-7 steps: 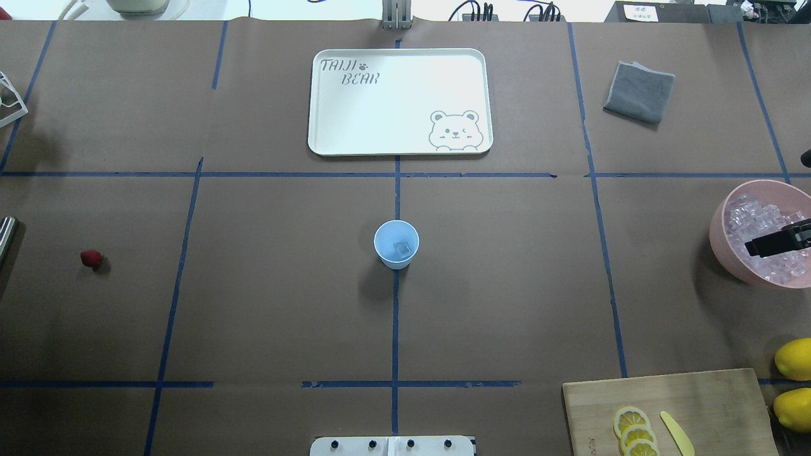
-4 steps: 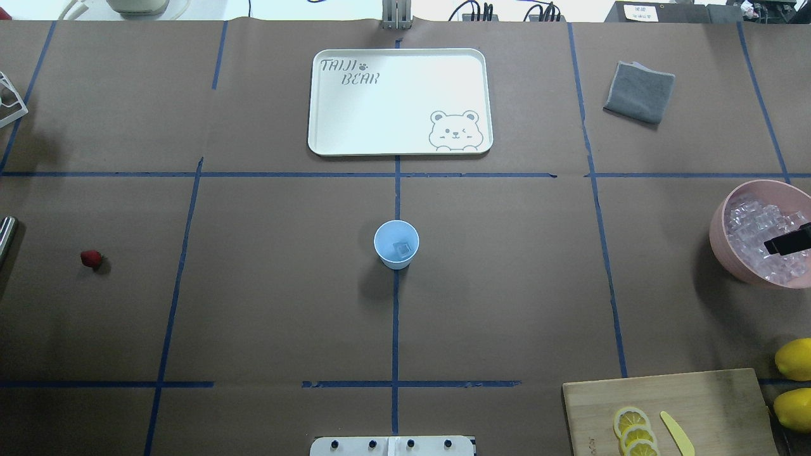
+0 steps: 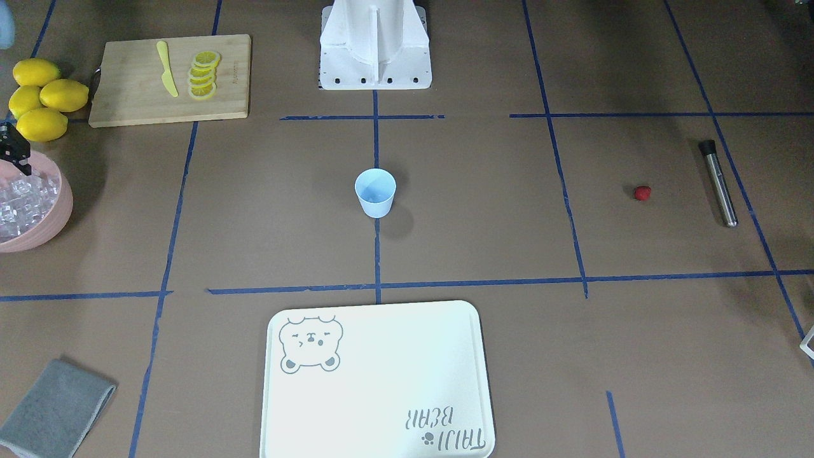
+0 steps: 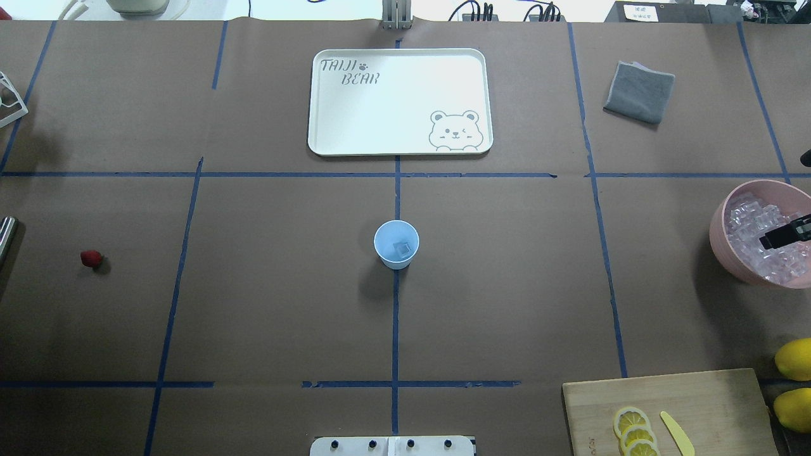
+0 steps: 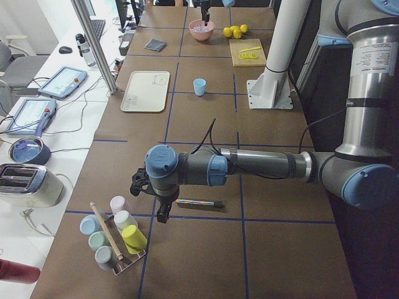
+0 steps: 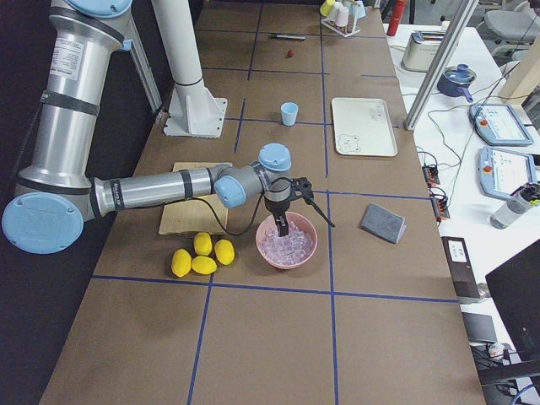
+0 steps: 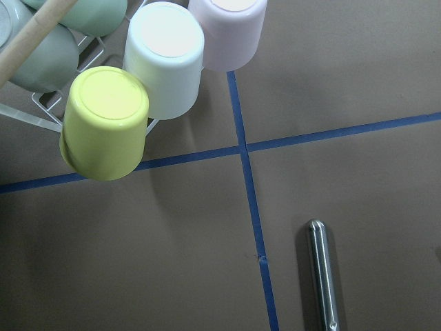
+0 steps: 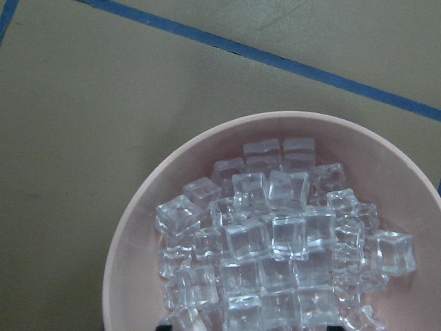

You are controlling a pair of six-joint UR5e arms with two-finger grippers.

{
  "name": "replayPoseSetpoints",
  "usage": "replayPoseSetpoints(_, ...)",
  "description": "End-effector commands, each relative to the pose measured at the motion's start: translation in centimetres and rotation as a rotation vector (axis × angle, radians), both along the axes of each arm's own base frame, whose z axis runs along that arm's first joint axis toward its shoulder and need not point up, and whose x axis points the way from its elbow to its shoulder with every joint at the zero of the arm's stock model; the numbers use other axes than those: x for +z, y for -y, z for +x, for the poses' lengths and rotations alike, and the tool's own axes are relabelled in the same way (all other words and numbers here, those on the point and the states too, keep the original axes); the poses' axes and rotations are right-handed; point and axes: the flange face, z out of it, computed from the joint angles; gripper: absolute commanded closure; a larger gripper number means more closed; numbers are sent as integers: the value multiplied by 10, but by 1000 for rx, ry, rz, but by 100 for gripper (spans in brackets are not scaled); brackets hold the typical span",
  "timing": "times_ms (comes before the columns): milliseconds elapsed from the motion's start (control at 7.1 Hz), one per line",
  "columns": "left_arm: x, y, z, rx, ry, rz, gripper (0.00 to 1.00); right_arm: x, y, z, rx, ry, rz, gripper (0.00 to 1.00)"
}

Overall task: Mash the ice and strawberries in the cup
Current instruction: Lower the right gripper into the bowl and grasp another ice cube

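Movement over the last second belongs to the right gripper [image 4: 768,239] alone. Above the pink bowl [image 4: 719,247], its dark tip has drawn back toward the table's right edge, from well over the heap of ice cubes [image 8: 265,238] to a spot nearer the bowl's outer side. In the last half-second it has kept moving, lowering toward the ice. Everything else lies as it did: the light-blue cup [image 4: 382,240] at the table's centre with a single ice cube [image 4: 401,248] in its bottom, and the strawberry [image 4: 91,258] on the bare paper well to the left, apart from the cup.

I read this as the gripper settling on a second cube, so the task is early. The cup is only partly loaded, the berry has not been fetched, and the steel muddler [image 3: 718,184] is untouched near the left end.

From the side, the right gripper's fingers point down into the bowl with their tips at the top layer of ice. Whether they touch it I cannot tell. Its wrist camera looks straight down on the cubes and shows only dark slivers at the bottom edge, so I cannot tell how far the jaws stand apart or whether a cube sits between them.

The left gripper [image 5: 161,208] hangs well up at the table's left end, just beside the muddler and near a rack of upturned tumblers [image 7: 107,124]. Only the side view shows it, so I cannot tell how far open it is
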Motion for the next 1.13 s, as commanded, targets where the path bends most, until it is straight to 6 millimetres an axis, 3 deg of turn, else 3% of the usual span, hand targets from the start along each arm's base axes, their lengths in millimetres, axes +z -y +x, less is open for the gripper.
replayPoseSetpoints(0, 0, 0, 0, 0, 0, 0, 0, 15, 6, -4, -2, -12, -24, 26)
replayPoseSetpoints(423, 1, -1, 0, 0, 0, -1, 0, 24, 2, -16, -59, -24, -17, 27)
replayPoseSetpoints(986, 0, 0, 0, 0, -2, 0, 0, 28, -3, -29, -91, -30, -22, 36)
